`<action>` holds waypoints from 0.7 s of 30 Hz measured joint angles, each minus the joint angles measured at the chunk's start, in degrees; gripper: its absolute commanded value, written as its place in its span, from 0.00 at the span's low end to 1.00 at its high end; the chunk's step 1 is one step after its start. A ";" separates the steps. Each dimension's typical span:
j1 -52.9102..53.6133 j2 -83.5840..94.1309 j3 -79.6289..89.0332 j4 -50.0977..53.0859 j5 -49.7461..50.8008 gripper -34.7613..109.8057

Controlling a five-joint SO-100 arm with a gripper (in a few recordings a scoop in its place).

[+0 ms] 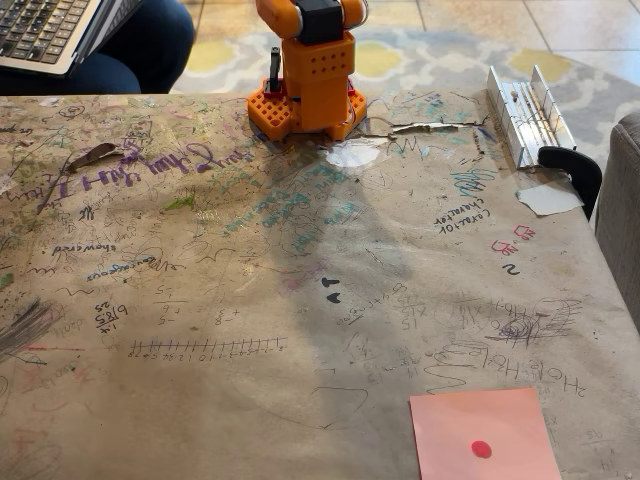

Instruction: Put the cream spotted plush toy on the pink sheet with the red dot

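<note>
Here the pink sheet with the red dot [485, 435] lies flat at the desk [250, 300] near edge, well apart from the orange arm base [308, 85] and diagonally down-right of it. Tool state: can't tell. Plush toy's whereabouts: can't tell either.

in the fixed view you see the pink sheet with the red dot [485, 434] flat on the scribbled counter [250, 300], near the bottom right edge. the orange arm base [305, 85] stands far behind it.
</note>
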 measured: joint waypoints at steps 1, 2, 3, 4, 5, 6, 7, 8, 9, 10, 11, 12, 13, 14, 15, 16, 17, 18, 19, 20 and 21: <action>0.09 1.32 -0.26 0.70 0.26 0.24; 0.18 2.02 -0.70 0.88 0.70 0.24; 0.18 2.29 -1.05 0.88 0.53 0.24; 0.09 2.46 -1.32 0.53 0.53 0.24; 0.09 2.64 -1.05 -0.53 0.44 0.24; 0.00 2.72 -0.18 -1.85 0.00 0.24; 0.00 2.72 1.05 -3.69 -0.44 0.24; 0.00 2.37 2.64 -6.06 -0.88 0.24; 0.00 1.41 4.57 -8.35 -1.14 0.24; 0.26 -0.70 6.33 -11.25 -1.23 0.24; 0.97 -4.66 7.73 -15.38 -1.23 0.24; 2.20 -10.46 8.17 -19.69 -1.23 0.25; 3.34 -17.31 7.56 -22.59 -0.88 0.41; 4.39 -25.22 5.45 -23.73 0.18 0.60; 5.54 -33.05 2.02 -21.18 0.79 0.69; 6.15 -40.69 -2.64 -16.17 -0.26 0.71; 6.68 -48.87 -7.65 -9.58 -1.41 0.71; 6.94 -57.04 -13.27 -2.46 -2.29 0.70; 7.03 -65.48 -18.90 5.19 -2.72 0.71; 7.12 -74.18 -24.79 13.01 -3.08 0.68; 7.73 -82.71 -30.76 20.65 -3.52 0.65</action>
